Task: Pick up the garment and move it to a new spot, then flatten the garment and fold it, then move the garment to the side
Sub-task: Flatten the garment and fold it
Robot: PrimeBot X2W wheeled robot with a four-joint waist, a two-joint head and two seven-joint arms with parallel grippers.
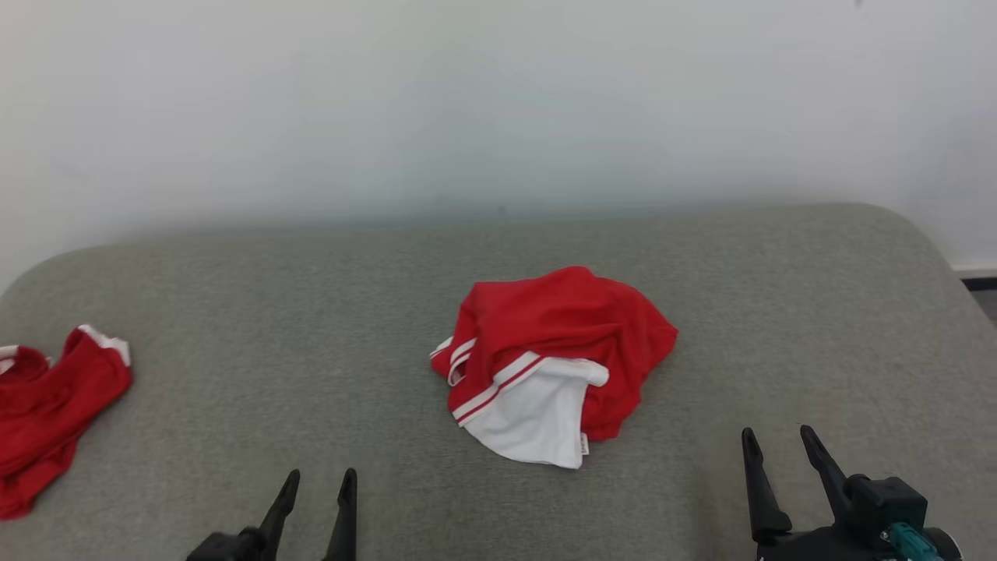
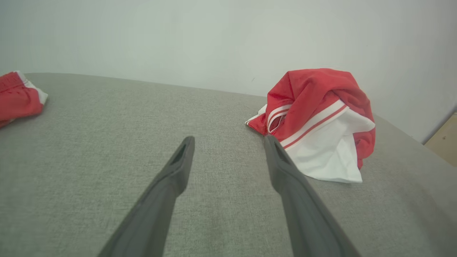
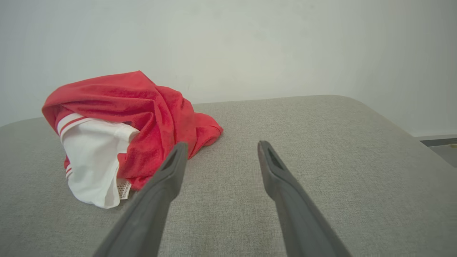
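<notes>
While left claw [image 1: 322, 472], right claw [image 1: 776, 430] gape, garment [image 1: 553, 343], seemingly shorts, lies crumpled.

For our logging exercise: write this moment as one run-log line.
garment: crumpled, untouched | left hand: open, empty | right hand: open, empty

Grey upholstered pad [image 1: 311, 280] under me: crumpled red-and-white garment [image 1: 554, 351] ahead, between my jaws; another red garment [image 1: 47, 409] far left of them.
</notes>
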